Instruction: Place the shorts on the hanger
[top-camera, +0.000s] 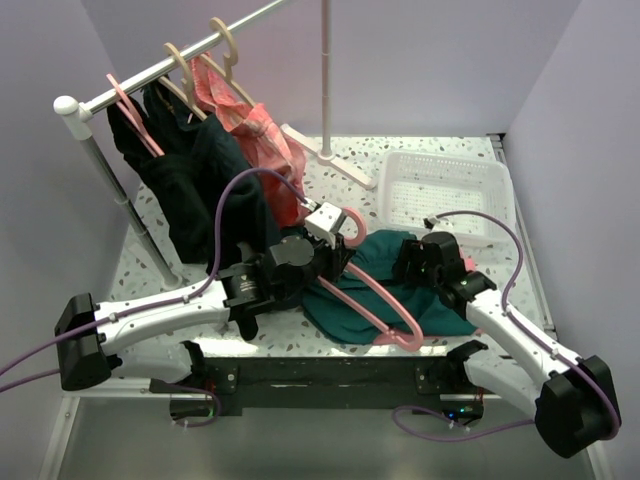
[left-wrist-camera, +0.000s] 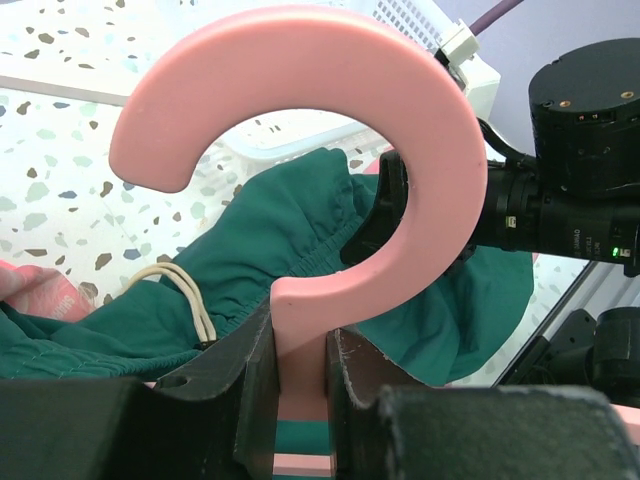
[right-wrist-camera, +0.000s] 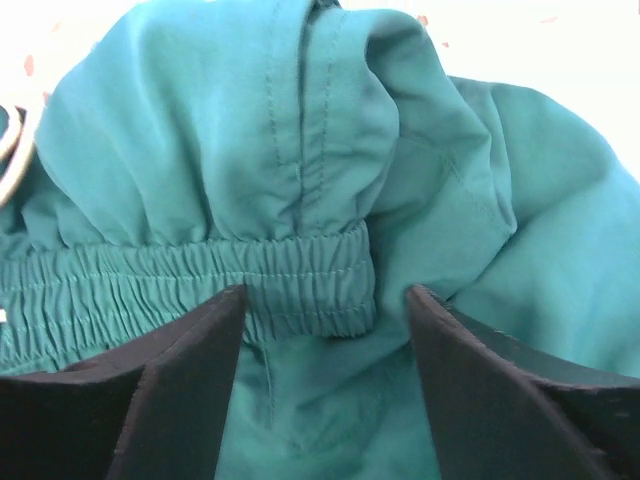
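Note:
The salmon-pink hanger (top-camera: 372, 291) lies tilted across the teal-green shorts (top-camera: 345, 312) at the table's front middle. My left gripper (top-camera: 327, 226) is shut on the hanger's neck just below the rounded hook (left-wrist-camera: 430, 110), which rises above the left gripper (left-wrist-camera: 300, 345). Behind the hook, the shorts (left-wrist-camera: 290, 230) show their light drawstring (left-wrist-camera: 185, 292). My right gripper (top-camera: 405, 262) is low over the shorts' right side. In the right wrist view the right gripper (right-wrist-camera: 325, 305) is open, its fingers (right-wrist-camera: 190, 350) astride the elastic waistband (right-wrist-camera: 250, 270), with fabric bunched between them.
A white mesh basket (top-camera: 445, 190) stands at the back right. On the left, a clothes rail (top-camera: 150, 75) carries dark garments (top-camera: 190, 170), a red-pink garment (top-camera: 255, 130) and beige hangers (top-camera: 225, 45). The rack's white post (top-camera: 325, 70) and foot stand behind the shorts.

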